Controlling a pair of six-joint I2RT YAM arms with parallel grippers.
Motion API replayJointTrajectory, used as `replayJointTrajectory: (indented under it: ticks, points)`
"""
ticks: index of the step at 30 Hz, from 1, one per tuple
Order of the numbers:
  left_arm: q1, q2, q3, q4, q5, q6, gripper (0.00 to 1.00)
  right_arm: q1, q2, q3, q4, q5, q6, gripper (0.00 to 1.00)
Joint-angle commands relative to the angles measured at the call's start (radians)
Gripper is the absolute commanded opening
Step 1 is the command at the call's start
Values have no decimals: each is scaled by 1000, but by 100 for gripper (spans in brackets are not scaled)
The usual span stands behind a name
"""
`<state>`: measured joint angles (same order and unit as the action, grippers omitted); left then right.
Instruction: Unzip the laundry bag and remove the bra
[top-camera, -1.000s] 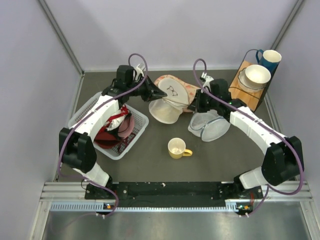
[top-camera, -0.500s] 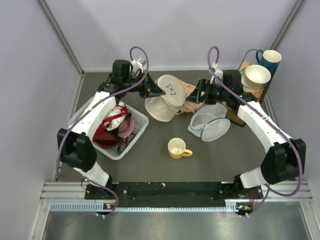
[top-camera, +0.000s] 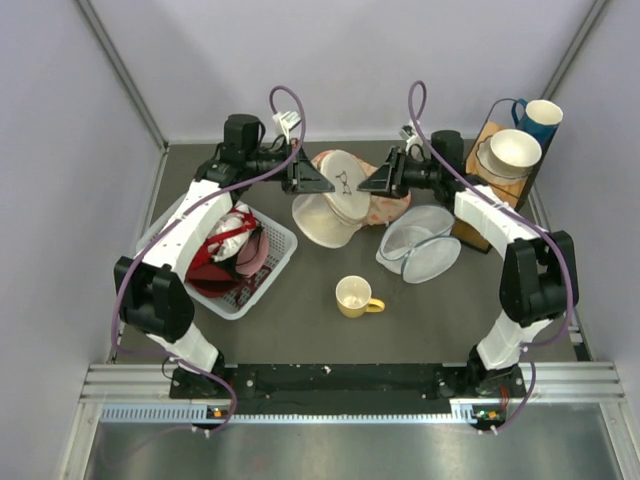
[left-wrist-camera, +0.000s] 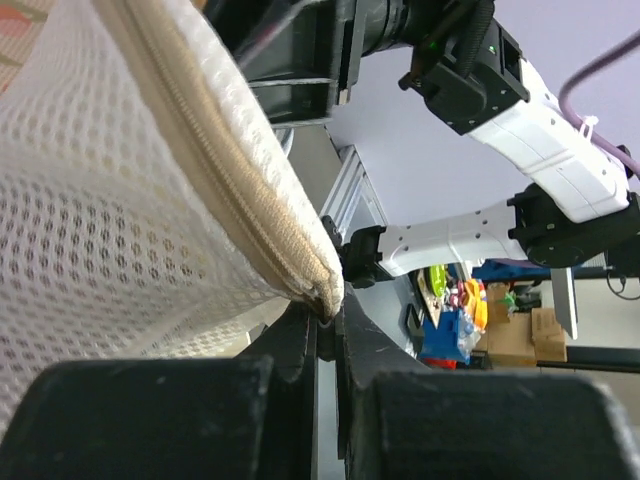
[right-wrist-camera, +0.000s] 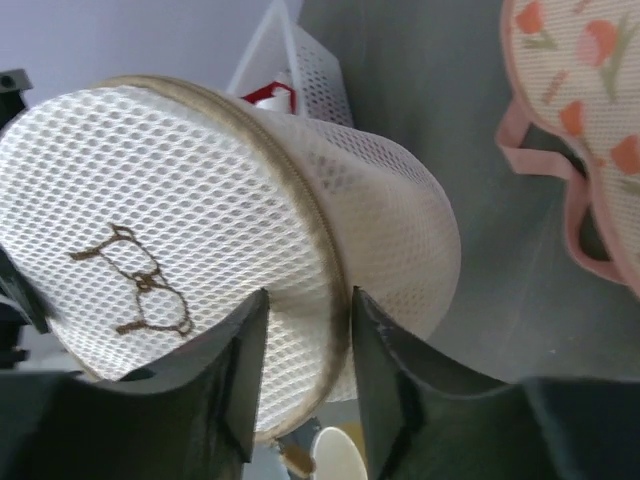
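Pale lilac walls stand around a dark grey table (top-camera: 460, 310), and the laundry bag (top-camera: 335, 195) is near the back of it, in the middle, between the two arms. It is tilted, so the round face with the small dark mark looks up and to the right, and the zipper around its rim looks closed where it can be seen. The left gripper (top-camera: 318, 180) is at the left side of the bag; in the left wrist view its fingers (left-wrist-camera: 300, 345) are pressed together on the zipper rim of the cream mesh (left-wrist-camera: 120, 230). The right gripper (top-camera: 365, 182) is at the right side of the bag; in the right wrist view its fingers (right-wrist-camera: 240, 370) stand apart, with the rim of the bag (right-wrist-camera: 200, 230) in the gap between them. A pink patterned pouch (top-camera: 385, 205) lies just behind and right of the bag, partly under it. A bluish-grey mesh pouch (top-camera: 418, 250) lies near the bag on its front right. A yellow mug (top-camera: 355, 297) stands in front of the bag, apart from it. A white basket (top-camera: 170, 215) with red and pink garments (top-camera: 225, 255) is to the left of the bag.
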<state>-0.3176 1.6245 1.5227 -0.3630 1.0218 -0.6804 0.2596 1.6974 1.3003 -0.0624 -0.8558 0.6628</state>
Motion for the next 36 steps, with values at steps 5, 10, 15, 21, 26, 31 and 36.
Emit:
replayJointTrajectory:
  ticks: [5, 10, 15, 21, 26, 31, 36]
  points:
    - [-1, 90, 132, 30, 55, 47, 0, 15, -79, -10, 187, -63, 104, 0]
    - [5, 115, 227, -131, -175, 68, 52, 20, -128, -79, 228, 66, 202, 0]
    - [14, -23, 168, -175, -490, 1, 97, 21, -174, -142, 338, 246, 348, 0]
    - [3, -207, -154, 82, -536, -260, 99, 29, -177, -151, 361, 331, 396, 0]
    - [-17, -244, -352, 313, -477, -450, 99, 40, -154, -137, 360, 331, 405, 0]
    - [-70, -267, -410, 340, -516, -565, 99, 49, -163, -151, 348, 363, 406, 0]
    - [-74, -217, -479, 456, -510, -698, 99, 52, -168, -159, 366, 371, 420, 0]
